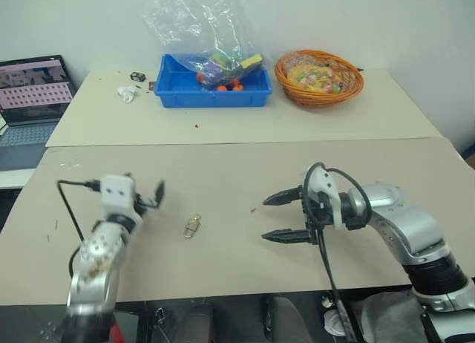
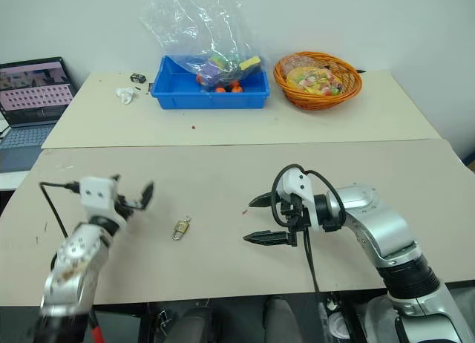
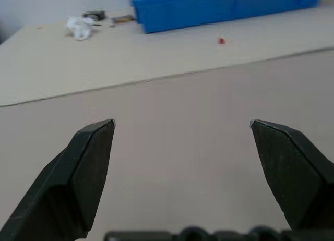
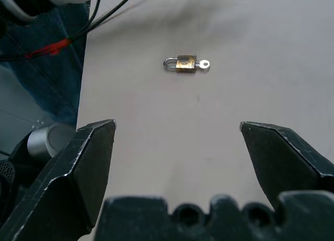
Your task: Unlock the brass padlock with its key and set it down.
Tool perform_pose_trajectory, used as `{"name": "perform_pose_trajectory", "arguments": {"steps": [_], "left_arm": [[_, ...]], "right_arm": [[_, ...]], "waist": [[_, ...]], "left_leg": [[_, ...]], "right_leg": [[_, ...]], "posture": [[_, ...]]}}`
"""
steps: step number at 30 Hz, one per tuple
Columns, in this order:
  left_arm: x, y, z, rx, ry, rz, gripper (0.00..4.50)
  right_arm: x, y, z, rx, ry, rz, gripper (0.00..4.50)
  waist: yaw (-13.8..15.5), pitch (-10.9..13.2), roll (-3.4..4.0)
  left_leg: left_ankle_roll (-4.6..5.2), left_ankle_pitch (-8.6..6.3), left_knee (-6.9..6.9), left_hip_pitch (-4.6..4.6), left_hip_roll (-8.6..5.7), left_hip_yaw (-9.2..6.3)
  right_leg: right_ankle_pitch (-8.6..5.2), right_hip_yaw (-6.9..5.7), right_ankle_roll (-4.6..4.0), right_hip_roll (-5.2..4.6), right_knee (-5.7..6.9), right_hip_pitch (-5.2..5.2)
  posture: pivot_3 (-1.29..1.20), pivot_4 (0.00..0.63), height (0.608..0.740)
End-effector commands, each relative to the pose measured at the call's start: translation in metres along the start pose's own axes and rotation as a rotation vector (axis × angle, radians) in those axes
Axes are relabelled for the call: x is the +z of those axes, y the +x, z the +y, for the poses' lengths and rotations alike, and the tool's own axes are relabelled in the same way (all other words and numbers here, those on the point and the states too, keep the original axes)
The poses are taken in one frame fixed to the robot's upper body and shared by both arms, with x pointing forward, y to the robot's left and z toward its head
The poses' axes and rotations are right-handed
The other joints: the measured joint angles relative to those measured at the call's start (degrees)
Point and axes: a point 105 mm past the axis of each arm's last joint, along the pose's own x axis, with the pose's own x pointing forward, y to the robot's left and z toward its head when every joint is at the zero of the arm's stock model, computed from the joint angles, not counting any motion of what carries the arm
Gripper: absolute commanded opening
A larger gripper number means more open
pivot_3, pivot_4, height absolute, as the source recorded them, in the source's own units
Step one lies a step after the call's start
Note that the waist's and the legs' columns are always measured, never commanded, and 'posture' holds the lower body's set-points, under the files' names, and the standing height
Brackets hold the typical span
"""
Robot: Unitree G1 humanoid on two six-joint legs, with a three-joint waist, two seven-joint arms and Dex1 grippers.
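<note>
Lying between two wide-open pincers, left pincer [image 1: 152, 197] and right pincer [image 1: 278, 217], brass padlock [image 1: 192, 226] rests untouched.

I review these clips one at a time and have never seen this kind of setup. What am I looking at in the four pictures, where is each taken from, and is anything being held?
It is a two-armed humanoid robot at a tan table. The two wide pictures come from the two eyes of a camera on its head, looking down over its arms. The two close pictures come from cameras on each wrist, looking out between that arm's two black fingers.

The left end effector and the right end effector are both open and hold nothing.

Between them on the table lies the brass padlock, with the key at the end of its body, opposite the shackle. At the back stand a blue bin with a plastic bag, an orange basket and, at the left edge, a laptop.
</note>
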Motion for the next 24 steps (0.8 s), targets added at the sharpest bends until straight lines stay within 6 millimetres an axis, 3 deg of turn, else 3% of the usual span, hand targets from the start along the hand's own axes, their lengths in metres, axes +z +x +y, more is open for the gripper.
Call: {"name": "perform_pose_trajectory", "arguments": {"steps": [1,5,11,15,24], "left_arm": [[0.017,-0.032,-0.031,-0.112,0.012,0.000,4.43],[0.010,-0.038,-0.045,-0.163,0.011,0.030,4.43],[-0.008,-0.026,-0.055,-0.229,0.008,0.071,4.43],[-0.016,-0.022,-0.054,-0.236,0.002,0.105,4.43],[-0.028,-0.008,-0.056,-0.230,-0.006,0.230,4.43]], "right_arm": [[0.005,0.002,-0.004,-0.010,-0.050,0.002,4.50],[0.001,0.003,-0.005,-0.020,-0.047,0.013,4.50],[0.009,0.001,-0.002,-0.034,-0.031,-0.031,4.50],[0.014,-0.004,0.000,-0.044,-0.031,-0.048,4.50],[0.043,-0.021,0.006,-0.067,-0.016,-0.167,4.50]], "waist": [[0.33,0.00,0.00],[2.14,0.03,0.04],[1.48,0.04,0.04],[1.07,0.03,0.04],[1.27,0.04,0.04]], "left_leg": [[0.02,-0.02,-0.01,0.00,0.00,0.00],[0.05,-0.05,0.07,0.03,-0.04,-0.04],[0.07,0.06,0.12,0.80,0.04,-0.03],[0.12,0.01,0.07,0.91,0.08,-0.02],[0.16,-0.03,0.05,0.90,0.06,-0.07]], "right_leg": [[-0.01,-0.01,0.00,-0.01,-0.01,0.00],[-0.16,-0.13,-0.08,-0.07,-0.06,0.07],[-0.49,-0.15,0.20,0.09,-0.05,0.97],[-0.52,-0.15,0.13,0.10,-0.03,1.03],[-0.42,-0.16,-0.06,0.07,-0.03,1.04]], "posture": [[0.00,0.150,0.728],[0.00,0.150,0.728],[0.00,0.150,0.728],[0.00,0.150,0.728],[0.00,0.150,0.728]]}}
